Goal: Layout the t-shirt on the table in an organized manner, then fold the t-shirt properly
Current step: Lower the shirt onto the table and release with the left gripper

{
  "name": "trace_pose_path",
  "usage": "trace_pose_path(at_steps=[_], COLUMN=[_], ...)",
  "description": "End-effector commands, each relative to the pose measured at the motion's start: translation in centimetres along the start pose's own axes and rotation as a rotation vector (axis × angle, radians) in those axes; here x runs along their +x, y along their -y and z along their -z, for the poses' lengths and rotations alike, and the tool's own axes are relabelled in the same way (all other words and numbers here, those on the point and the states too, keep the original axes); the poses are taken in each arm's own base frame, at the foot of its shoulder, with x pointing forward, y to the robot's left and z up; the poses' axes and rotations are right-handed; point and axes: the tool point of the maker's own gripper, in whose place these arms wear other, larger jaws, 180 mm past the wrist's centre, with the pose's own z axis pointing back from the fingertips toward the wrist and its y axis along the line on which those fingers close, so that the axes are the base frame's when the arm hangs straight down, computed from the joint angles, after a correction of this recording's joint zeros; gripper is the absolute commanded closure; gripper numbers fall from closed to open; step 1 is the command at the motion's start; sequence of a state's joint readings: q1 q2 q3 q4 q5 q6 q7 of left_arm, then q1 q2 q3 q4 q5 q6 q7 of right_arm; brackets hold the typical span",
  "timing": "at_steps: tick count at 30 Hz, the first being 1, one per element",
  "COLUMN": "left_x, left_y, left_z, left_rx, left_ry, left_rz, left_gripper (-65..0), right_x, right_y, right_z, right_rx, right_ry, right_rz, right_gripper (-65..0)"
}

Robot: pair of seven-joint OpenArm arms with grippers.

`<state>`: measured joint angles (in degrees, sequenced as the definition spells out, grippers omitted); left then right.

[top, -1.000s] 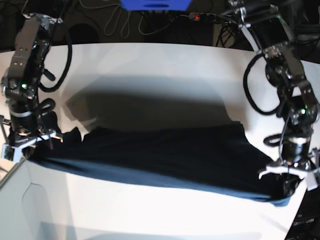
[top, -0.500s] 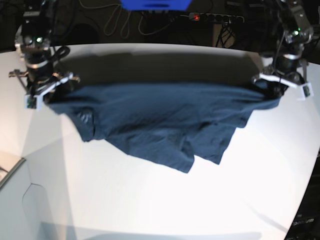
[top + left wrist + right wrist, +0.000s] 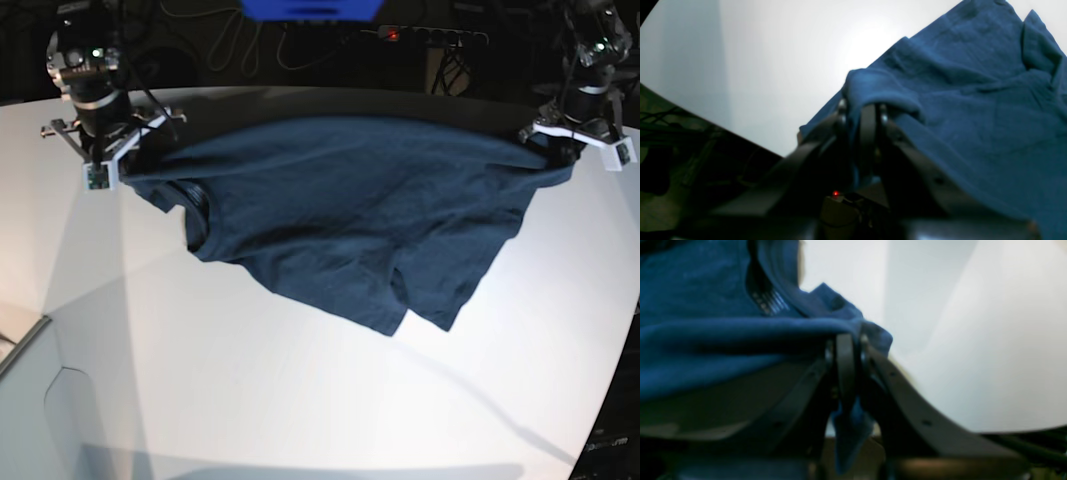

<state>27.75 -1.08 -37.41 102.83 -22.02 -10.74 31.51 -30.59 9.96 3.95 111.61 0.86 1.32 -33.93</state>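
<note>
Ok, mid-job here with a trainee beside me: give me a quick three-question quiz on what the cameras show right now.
1. True or false: the left hand is open above the dark navy-blue short-sleeved cotton t-shirt.
2. Multiple choice: the t-shirt is A) folded flat on the large white table, B) stretched between both hands with its middle drooping, C) hanging from the right hand alone.
3. Fill in: in the right wrist view, small white printed marks show on the ___.

Key: 1 false, since it is shut on the cloth; 2 B; 3 t-shirt.
</note>
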Motion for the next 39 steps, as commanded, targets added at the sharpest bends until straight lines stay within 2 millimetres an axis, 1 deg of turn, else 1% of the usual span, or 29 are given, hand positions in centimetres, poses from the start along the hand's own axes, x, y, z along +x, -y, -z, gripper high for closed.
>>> trace_pose_path(at_steps=[1, 3, 6, 9, 16, 17, 18, 20, 23, 25, 34, 39], left_x=[0.7, -0.3, -1.6, -2.3, -2.1, -2.0, -1.9, -1.5, -1.3, -0.6, 3.5, 5.5], left_y=[-0.3, -0.6, -0.9, -1.1, -0.9, -0.8, -0.7, -0.3, 0.2, 0.5, 2.3, 3.4], left_z=[-0.1, 0.1, 0.4, 0.7, 0.7, 0.7, 0.7, 0.6, 0.5, 0.3, -0.9, -0.3], left_rx=[0.001, 0.008, 0.013, 0.017, 0.012, 0.009, 0.001, -0.023, -0.057, -0.067, -0.109, -0.137], left_ry=[0.027, 0.003, -0.03, -0.048, -0.043, -0.041, -0.035, -0.024, -0.012, 0.005, 0.117, 0.17], left_rz=[0.007, -0.004, -0.018, -0.03, -0.032, -0.035, -0.047, -0.082, -0.144, -0.151, -0.124, -0.132], left_gripper=[-0.1, -0.1, -0.1, -0.1, -0.8, -1.7, -3.5, -10.2, -25.7, -32.3, -32.9, -33.2], right_x=[0.7, -0.4, -2.3, -4.0, -4.8, -4.8, -4.9, -4.9, -4.9, -4.9, -4.9, -4.7], right_y=[0.2, 0.1, 0.1, -0.1, -0.4, -0.5, -0.7, -0.7, -0.9, -0.9, -0.9, -0.9], right_z=[-0.3, -0.3, 0.3, 0.8, 0.7, 0.7, 0.7, 0.7, 0.7, 0.7, 0.7, 0.8], right_rx=[-0.003, -0.001, 0.0, 0.004, 0.01, 0.011, 0.012, 0.012, 0.013, 0.014, 0.014, 0.013], right_ry=[0.029, 0.002, -0.052, -0.098, -0.073, -0.075, -0.075, -0.075, -0.076, -0.076, -0.079, -0.075], right_rz=[-0.012, -0.014, -0.011, 0.0, 0.006, 0.011, 0.016, 0.019, 0.023, 0.025, 0.025, 0.025], right_gripper=[0.0, 0.0, 0.0, 0.0, 0.0, 0.0, 0.0, 0.0, 0.0, 0.0, 0.0, 0.0])
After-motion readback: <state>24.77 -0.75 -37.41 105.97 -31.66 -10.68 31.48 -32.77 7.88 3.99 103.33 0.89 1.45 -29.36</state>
